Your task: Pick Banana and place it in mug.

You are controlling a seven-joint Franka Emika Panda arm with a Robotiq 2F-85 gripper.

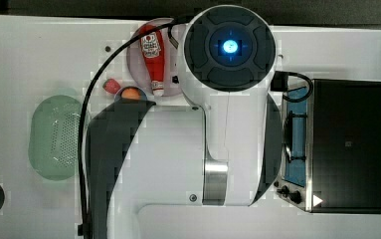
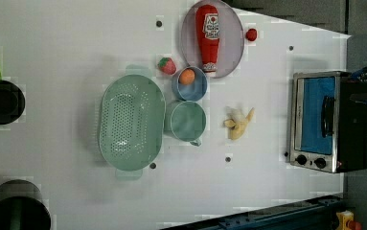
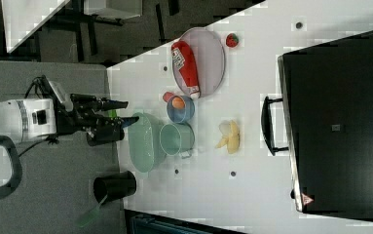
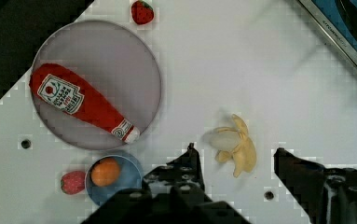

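The banana (image 2: 238, 124), pale yellow and partly peeled, lies on the white table between the mug and the toaster oven; it also shows in the right view (image 3: 229, 136) and the wrist view (image 4: 237, 148). The teal mug (image 2: 186, 120) stands upright with its small handle toward the banana side, seen again in the right view (image 3: 177, 139). My gripper (image 4: 236, 150) is open, its two dark fingers standing either side of the banana in the wrist view, well above it. In the right view the gripper (image 3: 131, 111) hangs open with nothing between its fingers.
A green colander (image 2: 131, 122) touches the mug's far side. A blue bowl (image 2: 189, 84) holding an orange ball sits beside the mug, near a strawberry (image 2: 167, 65). A plate (image 2: 234, 43) carries a ketchup bottle (image 2: 208, 33). The toaster oven (image 2: 322, 120) stands past the banana.
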